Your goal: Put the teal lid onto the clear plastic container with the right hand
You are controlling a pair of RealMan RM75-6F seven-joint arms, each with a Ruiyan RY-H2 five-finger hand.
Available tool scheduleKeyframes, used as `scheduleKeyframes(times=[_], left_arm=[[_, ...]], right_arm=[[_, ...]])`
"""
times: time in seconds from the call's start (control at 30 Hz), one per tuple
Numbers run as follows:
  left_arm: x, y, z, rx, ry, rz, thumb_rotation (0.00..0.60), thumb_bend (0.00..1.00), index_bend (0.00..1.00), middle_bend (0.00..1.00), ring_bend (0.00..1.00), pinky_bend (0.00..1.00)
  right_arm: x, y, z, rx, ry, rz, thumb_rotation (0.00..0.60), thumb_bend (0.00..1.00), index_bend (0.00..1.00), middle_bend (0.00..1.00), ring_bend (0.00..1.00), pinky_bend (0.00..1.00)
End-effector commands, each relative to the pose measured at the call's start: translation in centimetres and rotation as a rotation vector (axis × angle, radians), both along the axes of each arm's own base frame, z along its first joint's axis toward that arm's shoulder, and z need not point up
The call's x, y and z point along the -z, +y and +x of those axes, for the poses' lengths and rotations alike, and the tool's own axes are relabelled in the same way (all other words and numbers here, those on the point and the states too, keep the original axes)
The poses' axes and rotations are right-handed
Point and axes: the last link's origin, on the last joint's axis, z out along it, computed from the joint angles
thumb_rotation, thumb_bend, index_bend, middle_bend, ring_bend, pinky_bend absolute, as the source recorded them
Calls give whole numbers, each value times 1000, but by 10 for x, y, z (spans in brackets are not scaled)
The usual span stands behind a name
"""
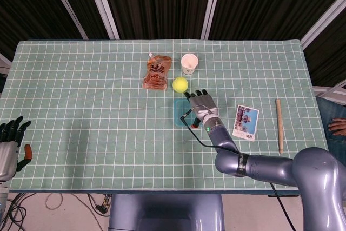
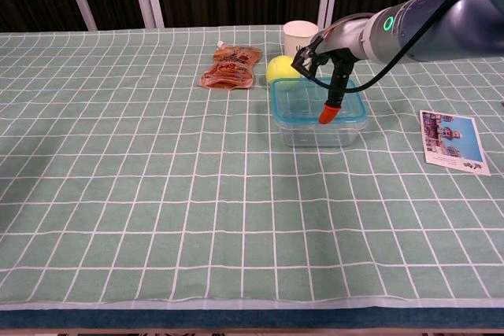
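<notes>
The teal lid (image 2: 303, 101) lies on top of the clear plastic container (image 2: 315, 133) near the table's middle. My right hand (image 2: 329, 57) reaches over it from the right side. Its fingers (image 2: 303, 60) are at the lid's back edge and its orange-tipped thumb hangs down to the lid's front part. In the head view the right hand (image 1: 201, 105) covers most of the lid (image 1: 179, 113). My left hand (image 1: 11, 143) hangs off the table's lower left corner with fingers spread and nothing in it.
A yellow ball (image 2: 277, 67) sits right behind the container, touching or nearly touching it. A white paper cup (image 2: 299, 35) and an orange pouch (image 2: 231, 67) stand further back. A photo card (image 2: 453, 142) and a wooden stick (image 1: 279, 125) lie to the right.
</notes>
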Motion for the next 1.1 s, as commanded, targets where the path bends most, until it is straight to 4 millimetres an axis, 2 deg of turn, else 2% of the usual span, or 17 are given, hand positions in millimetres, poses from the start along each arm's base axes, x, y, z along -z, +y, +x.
scheduleKeyframes(times=[0.03, 1.1], left_arm=[[0, 0, 0, 0, 0, 0, 600, 644, 111, 0, 0, 0], [0, 0, -1, -6, 5, 5, 600, 644, 111, 0, 0, 0]], right_arm=[[0, 0, 0, 0, -1, -1, 600, 299, 39, 442, 68, 0], [6, -1, -2, 2, 1, -9, 600, 299, 41, 442, 68, 0]])
